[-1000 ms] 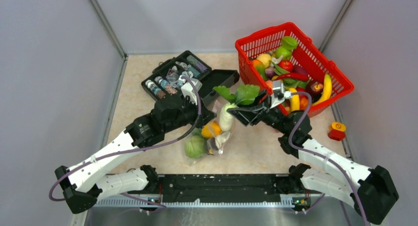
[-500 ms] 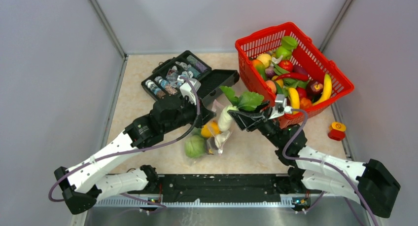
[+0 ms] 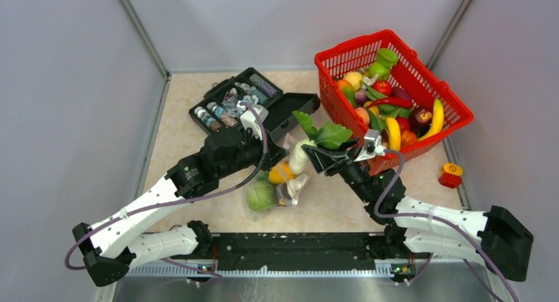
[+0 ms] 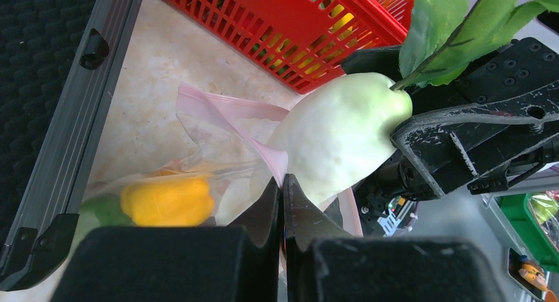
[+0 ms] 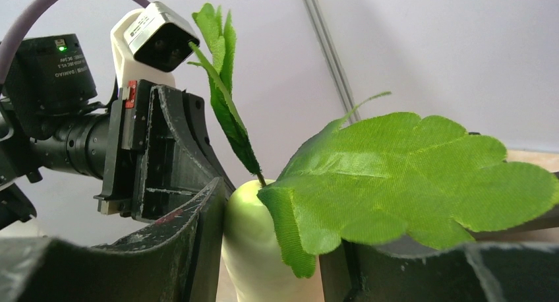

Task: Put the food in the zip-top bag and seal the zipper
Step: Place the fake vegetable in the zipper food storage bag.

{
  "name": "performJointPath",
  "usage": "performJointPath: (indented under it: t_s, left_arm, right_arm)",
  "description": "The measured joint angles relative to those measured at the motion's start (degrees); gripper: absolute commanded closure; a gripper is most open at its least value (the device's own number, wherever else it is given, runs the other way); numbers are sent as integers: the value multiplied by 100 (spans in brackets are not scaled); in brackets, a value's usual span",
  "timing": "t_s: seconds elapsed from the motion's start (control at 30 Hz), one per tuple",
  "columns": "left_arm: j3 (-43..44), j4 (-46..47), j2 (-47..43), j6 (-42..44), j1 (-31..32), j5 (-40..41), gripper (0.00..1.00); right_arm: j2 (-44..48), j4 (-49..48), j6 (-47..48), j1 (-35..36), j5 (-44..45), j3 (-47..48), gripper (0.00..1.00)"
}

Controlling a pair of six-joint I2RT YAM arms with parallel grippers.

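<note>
My right gripper point(image 3: 311, 158) is shut on the leafy white radish point(image 3: 300, 155), fingers on either side of its top; in the right wrist view the radish point(image 5: 254, 249) fills the gripper point(image 5: 277, 249). Its white lower end point(image 4: 336, 137) reaches into the mouth of the clear zip-top bag point(image 3: 293, 183), between the lips of the pink zipper point(image 4: 231, 107). My left gripper point(image 4: 282, 183) is shut on the near zipper lip and holds it up. Inside the bag lie a yellow pepper point(image 4: 168, 200) and a green fruit point(image 3: 262, 195).
The red mesh basket point(image 3: 395, 45) of toy food stands at the back right, just behind the right wrist. An open black case point(image 3: 290, 107) with small bottles sits at the back left. A red and yellow object point(image 3: 451, 175) lies at the right edge.
My right arm has lowered the radish a little at the bag's mouth. The left arm and the bag have stayed put.
</note>
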State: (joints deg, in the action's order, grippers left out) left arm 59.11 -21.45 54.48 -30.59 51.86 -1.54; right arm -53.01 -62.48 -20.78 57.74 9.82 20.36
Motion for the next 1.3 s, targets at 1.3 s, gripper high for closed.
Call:
performJointPath:
  t_s: [1.3]
  left_arm:
    - [262,645,608,-356,0,-962,100]
  right_arm:
    - [1484,1565,584,188,212,76,100]
